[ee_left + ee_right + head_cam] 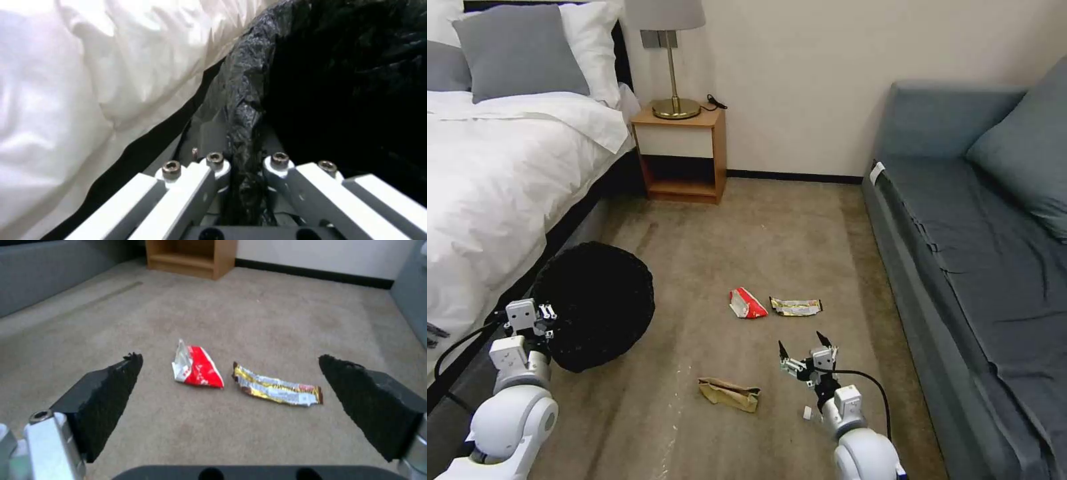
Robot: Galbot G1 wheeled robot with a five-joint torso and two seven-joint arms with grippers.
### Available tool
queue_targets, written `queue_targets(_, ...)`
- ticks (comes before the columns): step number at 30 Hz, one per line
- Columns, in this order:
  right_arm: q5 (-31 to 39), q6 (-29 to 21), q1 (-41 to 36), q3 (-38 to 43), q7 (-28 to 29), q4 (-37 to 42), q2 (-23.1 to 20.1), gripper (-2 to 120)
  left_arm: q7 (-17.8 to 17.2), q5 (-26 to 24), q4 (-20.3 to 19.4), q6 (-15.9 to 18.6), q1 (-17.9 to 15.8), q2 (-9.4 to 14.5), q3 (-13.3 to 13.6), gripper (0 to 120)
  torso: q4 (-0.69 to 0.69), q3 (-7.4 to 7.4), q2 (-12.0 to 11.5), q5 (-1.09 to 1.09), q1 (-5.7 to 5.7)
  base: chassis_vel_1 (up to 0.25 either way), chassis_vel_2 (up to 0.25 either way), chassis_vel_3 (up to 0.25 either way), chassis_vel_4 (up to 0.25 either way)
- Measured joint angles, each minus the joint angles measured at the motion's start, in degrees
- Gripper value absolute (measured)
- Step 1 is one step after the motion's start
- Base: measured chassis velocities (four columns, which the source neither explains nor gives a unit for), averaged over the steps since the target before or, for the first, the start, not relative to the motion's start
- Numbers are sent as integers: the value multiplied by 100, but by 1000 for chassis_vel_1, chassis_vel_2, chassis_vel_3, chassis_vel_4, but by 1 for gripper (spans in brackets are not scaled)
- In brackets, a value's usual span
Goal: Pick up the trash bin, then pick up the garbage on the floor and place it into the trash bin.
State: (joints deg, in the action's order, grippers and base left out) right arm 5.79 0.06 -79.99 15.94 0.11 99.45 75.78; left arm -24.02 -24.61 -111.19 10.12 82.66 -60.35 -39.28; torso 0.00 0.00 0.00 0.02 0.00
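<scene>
The trash bin (597, 303), wrapped in crinkly black plastic, is beside the bed at the left. My left gripper (546, 313) is at its near-left rim. In the left wrist view this gripper (247, 166) is shut on the bin's black bag rim (242, 110). On the carpet lie a red-and-white snack packet (746, 303), a gold foil wrapper (796, 307) and a crumpled brown paper bag (730, 393). My right gripper (804, 352) hangs open just short of the wrapper. In the right wrist view its wide-apart fingers (106, 390) frame the packet (198, 368) and the wrapper (276, 389).
A white-sheeted bed (500, 173) runs along the left, close against the bin. A wooden nightstand (684, 157) with a lamp stands at the far wall. A grey-blue sofa (980, 253) lines the right. A white-capped plastic bottle (807, 413) lies by my right wrist.
</scene>
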Motion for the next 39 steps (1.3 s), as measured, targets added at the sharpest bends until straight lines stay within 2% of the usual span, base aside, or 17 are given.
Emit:
queue_targets(9,360,-130,439,-144,-132,-169,-445,100,13,99,-18,9,50,-21,-13,3,0,0,0,-1,0,0,0,0,0)
queue_targets(15,756,-234,1109,-449,-194,-433,-1064,100,20,108,-95,13,80,-14,-95,3,-1,0,0,-1,0,0,0,0,0)
queue_targets(22,1112,-271,1853,-978,-355,-830,-1436,100,29,226,-141,14,103,-92,-74,3,0,0,0,-1,0,0,0,0,0)
queue_targets(31,1442,-272,2685,-1451,-628,-1476,-1312,100,29,311,-167,11,117,-108,-100,3,0,0,0,-2,0,0,0,0,0)
queue_targets(39,1468,-278,2886,-2045,-713,-1728,-1123,100,13,305,-305,20,190,-107,-133,3,0,0,0,-2,0,0,0,0,0)
